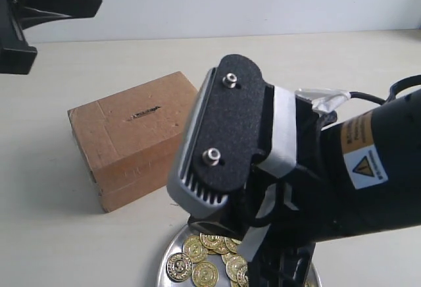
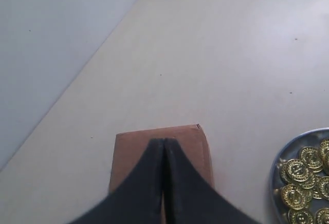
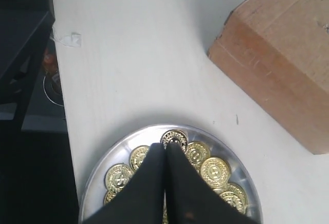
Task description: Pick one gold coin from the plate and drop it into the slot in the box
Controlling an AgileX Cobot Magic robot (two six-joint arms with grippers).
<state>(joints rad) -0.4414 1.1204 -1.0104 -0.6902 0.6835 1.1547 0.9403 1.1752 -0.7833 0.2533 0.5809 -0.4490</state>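
The brown cardboard box (image 1: 131,139) lies on the pale table with its thin dark slot (image 1: 145,112) on the top face. In front of it the silver plate (image 1: 161,260) holds several gold coins (image 1: 197,257). My right gripper (image 3: 165,146) hangs over the plate (image 3: 103,167), fingers shut together with nothing visible between them, tips well above a coin (image 3: 174,136) at the far rim. My left gripper (image 2: 164,142) is shut and empty over the box (image 2: 133,147). In the exterior view my right arm's wrist (image 1: 223,135) hides much of the plate.
The left arm (image 1: 39,4) sits raised at the back left. In the right wrist view the table edge (image 3: 59,106) runs close to the plate, with dark furniture beyond and a scrap of tape (image 3: 69,39) near it. A pale wall stands behind the table.
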